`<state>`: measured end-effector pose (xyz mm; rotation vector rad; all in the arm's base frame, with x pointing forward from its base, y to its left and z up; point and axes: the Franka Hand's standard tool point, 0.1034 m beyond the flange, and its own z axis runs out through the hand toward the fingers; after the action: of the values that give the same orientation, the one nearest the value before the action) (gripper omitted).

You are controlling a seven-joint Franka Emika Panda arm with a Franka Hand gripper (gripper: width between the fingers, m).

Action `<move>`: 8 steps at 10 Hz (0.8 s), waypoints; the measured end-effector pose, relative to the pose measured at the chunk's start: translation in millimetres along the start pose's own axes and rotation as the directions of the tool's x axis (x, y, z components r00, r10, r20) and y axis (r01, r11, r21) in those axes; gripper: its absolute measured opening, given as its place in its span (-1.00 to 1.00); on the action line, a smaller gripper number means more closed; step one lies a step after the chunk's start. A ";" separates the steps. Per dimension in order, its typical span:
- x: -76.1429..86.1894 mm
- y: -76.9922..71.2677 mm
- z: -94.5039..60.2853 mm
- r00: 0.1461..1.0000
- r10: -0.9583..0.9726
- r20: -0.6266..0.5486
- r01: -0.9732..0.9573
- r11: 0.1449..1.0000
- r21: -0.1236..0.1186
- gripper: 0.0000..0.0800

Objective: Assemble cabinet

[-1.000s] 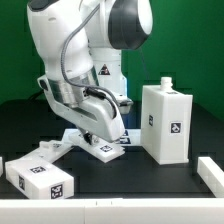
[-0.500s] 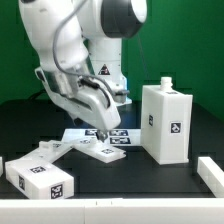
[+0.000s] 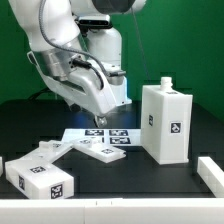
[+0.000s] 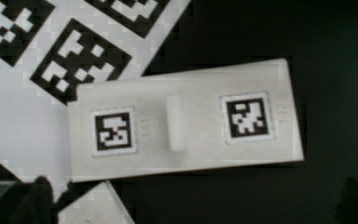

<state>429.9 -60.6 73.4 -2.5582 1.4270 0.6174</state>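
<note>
A tall white cabinet box [image 3: 165,122] with a small knob on top stands upright at the exterior view's right. A flat white cabinet panel [image 3: 102,151] with two tags lies on the table, partly over the marker board [image 3: 110,134]. It fills the middle of the wrist view [image 4: 185,120]. My gripper [image 3: 98,119] hangs open and empty above this panel, apart from it. In the wrist view only the dark fingertips [image 4: 34,198] show at the picture's edge. A boxy cabinet piece [image 3: 40,176] lies at the front left.
The marker board also shows in the wrist view [image 4: 51,50], beside the panel. A white piece [image 3: 211,170] lies at the front right of the exterior view, and another small white piece [image 3: 3,164] at its left edge. A green wall stands behind.
My gripper has risen from down at the flat panel to well above it, and the arm has swung up. The panel stays on the table.
</note>
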 end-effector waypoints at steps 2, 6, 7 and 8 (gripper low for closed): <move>0.2 -0.3 -0.3 1.000 0.000 -0.001 0.000 1.000 0.001 0.99; -19.9 -16.9 -36.9 0.996 0.057 0.075 -0.064 0.994 0.092 0.99; -23.7 -18.7 -44.3 0.995 0.057 0.087 -0.066 0.993 0.101 0.99; -22.7 -18.3 -41.5 0.995 0.055 0.086 -0.063 0.993 0.097 0.99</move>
<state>446.3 -46.4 119.2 -2.3937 1.4715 0.6362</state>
